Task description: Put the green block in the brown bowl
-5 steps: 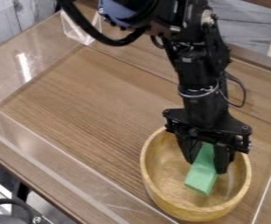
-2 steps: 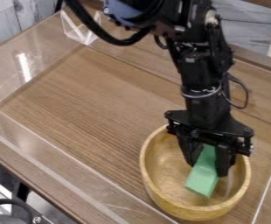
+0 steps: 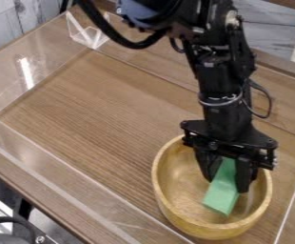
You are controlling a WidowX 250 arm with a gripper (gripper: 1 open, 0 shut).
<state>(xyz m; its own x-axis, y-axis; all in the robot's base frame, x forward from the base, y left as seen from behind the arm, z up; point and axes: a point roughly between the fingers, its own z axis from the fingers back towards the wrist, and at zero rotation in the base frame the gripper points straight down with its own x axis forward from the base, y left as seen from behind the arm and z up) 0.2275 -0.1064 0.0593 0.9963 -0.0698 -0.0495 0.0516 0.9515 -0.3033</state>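
The brown bowl (image 3: pixel 176 205) sits at the lower right of the wooden table, a wide light-wood bowl with a thick rim. Inside it the green block (image 3: pixel 223 193) stands tilted, its lower end near the bowl's floor. My black gripper (image 3: pixel 227 172) reaches down into the bowl from above and is shut on the block's upper end. The fingers hide the top of the block.
A clear plastic wall (image 3: pixel 42 67) rings the wooden table (image 3: pixel 99 114) along the left and front edges. The black arm (image 3: pixel 214 67) rises from the bowl toward the top of the view. A grey panel (image 3: pixel 271 29) stands behind at upper right.
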